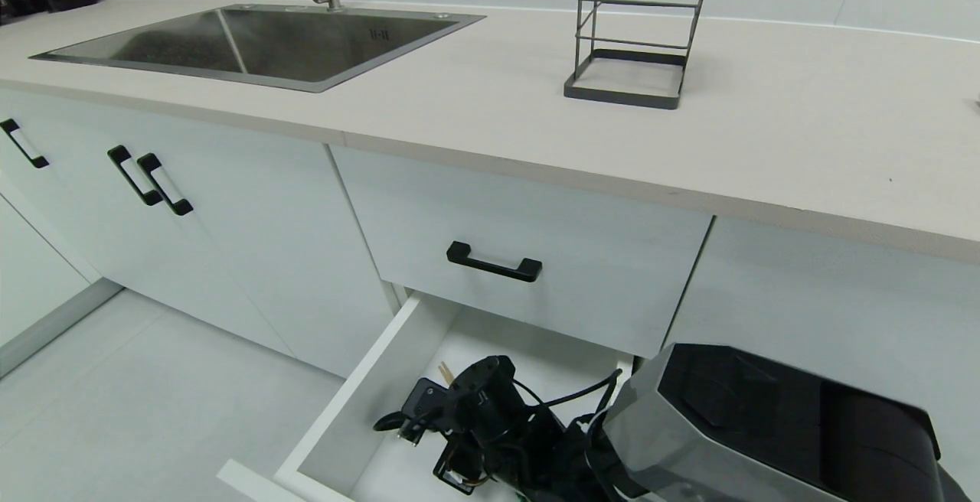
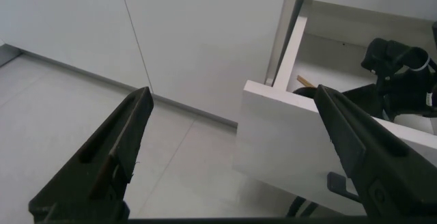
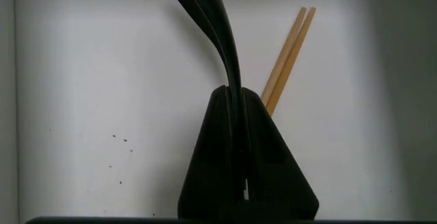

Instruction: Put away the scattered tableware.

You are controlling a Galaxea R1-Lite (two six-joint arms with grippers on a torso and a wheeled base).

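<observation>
Low in the middle of the head view, your right gripper [image 1: 417, 412] is inside the open drawer [image 1: 360, 402], pinching a black utensil [image 3: 208, 19], possibly a spoon. Chopsticks [image 3: 287, 57] lie just beyond it. Your left gripper [image 2: 232, 94] is spread outside the drawer's front.

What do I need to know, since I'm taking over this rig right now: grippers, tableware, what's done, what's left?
Left gripper: open and empty, above the grey floor beside the pulled-out white drawer.
Right gripper: shut on a black curved utensil, inside the drawer.
Pair of light wooden chopsticks: lying on the drawer's bottom.
Done: drawer open, chopsticks in.
Left: probably release the utensil, pull the right arm out, shut the drawer.
</observation>
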